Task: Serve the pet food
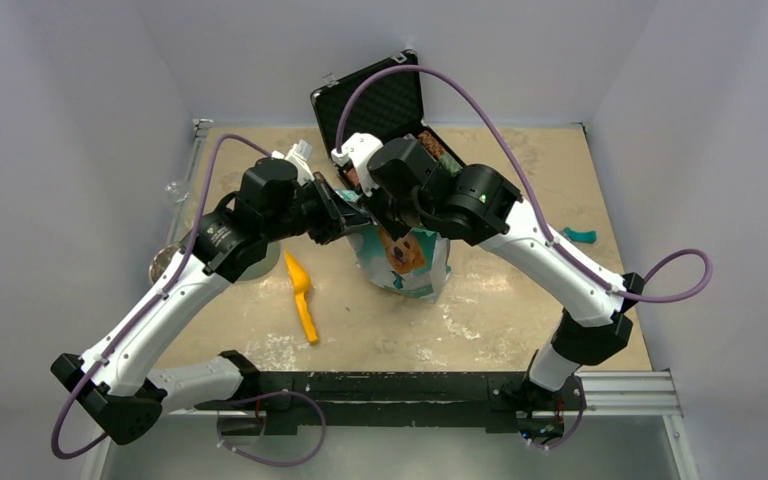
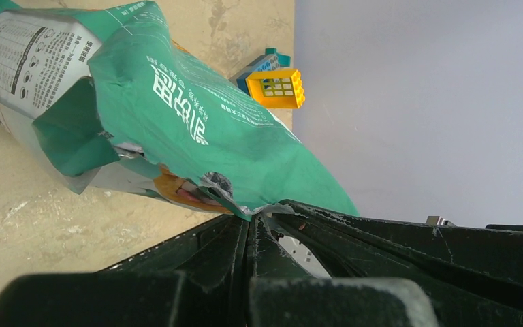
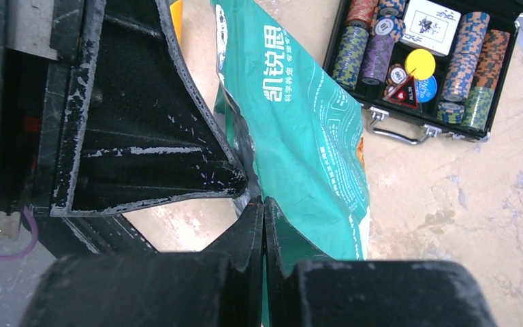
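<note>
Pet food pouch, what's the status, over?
Left end effector and right end effector shut on pouch top edge. No kibble showing. Yellow scoop lies apart, nothing blocking.

The pouch is teal-green with a golden dog face, the scoop yellow.

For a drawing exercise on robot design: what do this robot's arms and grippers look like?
Both the left arm and right arm have white tubular links joined by black joints. A purple cable loops along each. The left gripper and right gripper have black wedge-shaped fingers scuffed with pale scratches. A green light glows on the right arm.
</note>
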### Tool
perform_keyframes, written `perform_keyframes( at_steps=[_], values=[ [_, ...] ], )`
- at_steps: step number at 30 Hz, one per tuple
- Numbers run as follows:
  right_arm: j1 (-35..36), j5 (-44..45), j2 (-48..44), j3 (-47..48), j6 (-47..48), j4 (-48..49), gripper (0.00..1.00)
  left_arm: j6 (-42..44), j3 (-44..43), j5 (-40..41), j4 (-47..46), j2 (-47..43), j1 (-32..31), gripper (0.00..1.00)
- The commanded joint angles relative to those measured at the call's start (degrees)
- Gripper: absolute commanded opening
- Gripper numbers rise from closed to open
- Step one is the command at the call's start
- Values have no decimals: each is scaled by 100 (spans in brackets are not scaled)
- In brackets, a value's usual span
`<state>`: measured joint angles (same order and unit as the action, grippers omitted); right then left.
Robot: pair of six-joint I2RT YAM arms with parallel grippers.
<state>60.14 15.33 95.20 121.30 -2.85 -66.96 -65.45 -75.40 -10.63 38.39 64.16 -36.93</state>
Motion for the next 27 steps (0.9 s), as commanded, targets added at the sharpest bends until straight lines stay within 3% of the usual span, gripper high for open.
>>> perform_keyframes(
  at_steps=[1,4,6,8,12,21,27],
  values=[
    [-30,239,-85,104,-136,83,0,-26,-121,125,17,-77,15,0],
    [-31,177,-34,57,-115,13,1,-29,-116,125,-18,-62,16,0],
    [-29,237,47,57,-83,-53,11,-44,-103,123,-25,-64,19,0],
    [-29,284,68,-20,3,-27,12,-66,-83,118,-27,-79,14,0],
    [-29,432,56,-136,114,75,0,-89,-61,138,-64,-100,16,0],
    [-35,-498,-101,71,-527,192,0,-526,127,297,-289,-34,10,0],
    [-77,-680,-144,69,-646,225,0,-899,276,308,-505,36,16,15]
  ],
)
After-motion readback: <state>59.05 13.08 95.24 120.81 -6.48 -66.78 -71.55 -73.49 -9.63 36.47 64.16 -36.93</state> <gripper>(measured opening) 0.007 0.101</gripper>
